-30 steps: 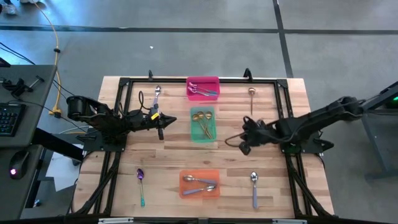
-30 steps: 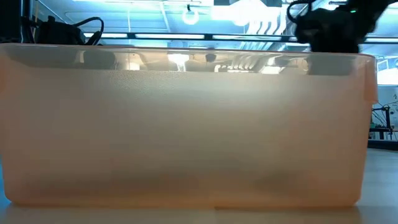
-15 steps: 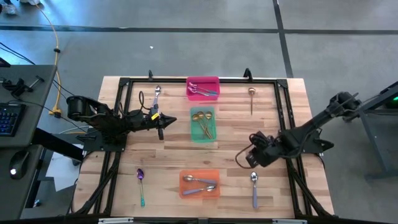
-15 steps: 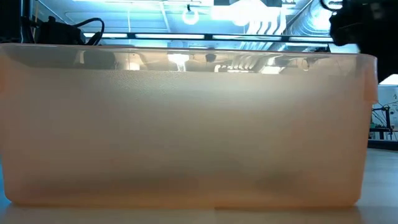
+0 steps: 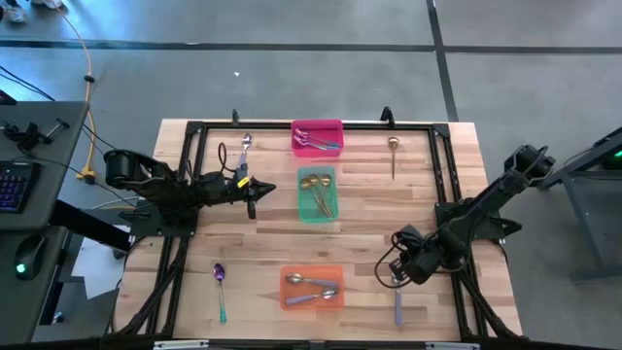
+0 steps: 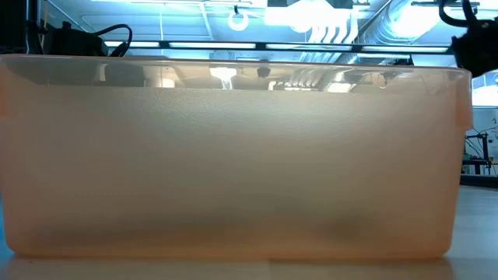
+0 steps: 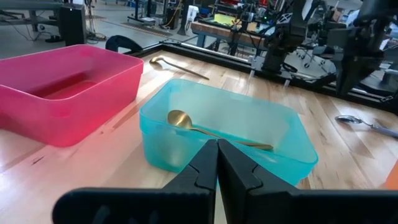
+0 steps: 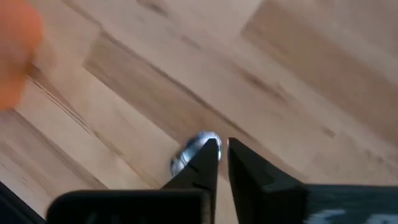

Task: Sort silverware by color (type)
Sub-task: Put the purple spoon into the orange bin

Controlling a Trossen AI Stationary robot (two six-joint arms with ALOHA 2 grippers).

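From above, the wooden worktop [image 5: 369, 204] carries three plastic bins in a line down its middle: a pink bin [image 5: 318, 138] at the far edge with spoons inside, a green bin [image 5: 317, 193] at the centre with gold spoons, an orange bin [image 5: 312, 288] at the near edge with silver spoons; loose pieces lie apart: a silver spoon [image 5: 246, 146] towards the far left corner, a gold spoon [image 5: 394, 152] towards the far right, a purple spoon with a teal handle [image 5: 221, 290] near left, a silver spoon with a lavender handle [image 5: 397, 301] near right; the right gripper [image 5: 397, 273] hangs over that last spoon's bowl; the left gripper [image 5: 251, 199] waits beside the green bin.

At table height, the orange bin's wall fills the view.

On the left wrist, the fingers are pressed together, empty, before the green bin.

On the right wrist, the fingers [image 8: 208, 158] stand a narrow slit apart, just above the shiny spoon bowl, grasping nothing.
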